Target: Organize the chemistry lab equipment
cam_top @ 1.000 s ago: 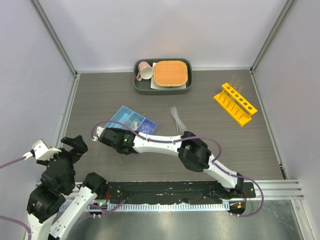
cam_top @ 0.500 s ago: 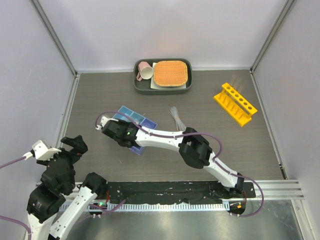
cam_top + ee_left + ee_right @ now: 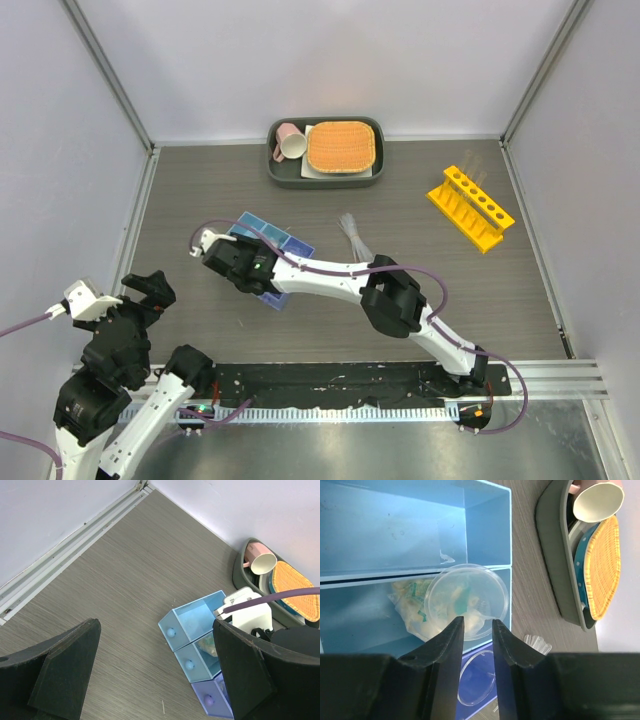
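At the near left, the left gripper (image 3: 143, 287) hovers above the table (image 3: 450, 290) with its fingers spread wide, grasping nothing. Right of it, left of the table's middle, sits the blue tray (image 3: 270, 229), its three compartments in a row. The right gripper (image 3: 474, 641) hangs low over the middle compartment, fingers parted by a narrow gap and released, their tips just above the near rim of a round clear cup (image 3: 470, 597). That cup lies in the middle compartment on crumpled clear wrapping (image 3: 407, 611) with green bits. A second clear cup (image 3: 479, 686) rests in the neighbouring purple-tinted compartment. At the far edge a dark tray (image 3: 325, 180) holds a pink mug (image 3: 290, 142) and an orange mat (image 3: 343, 146). Clear pipettes (image 3: 352, 232) lie on the table just right of the blue tray. The yellow rack (image 3: 470, 208) stands at the far right.
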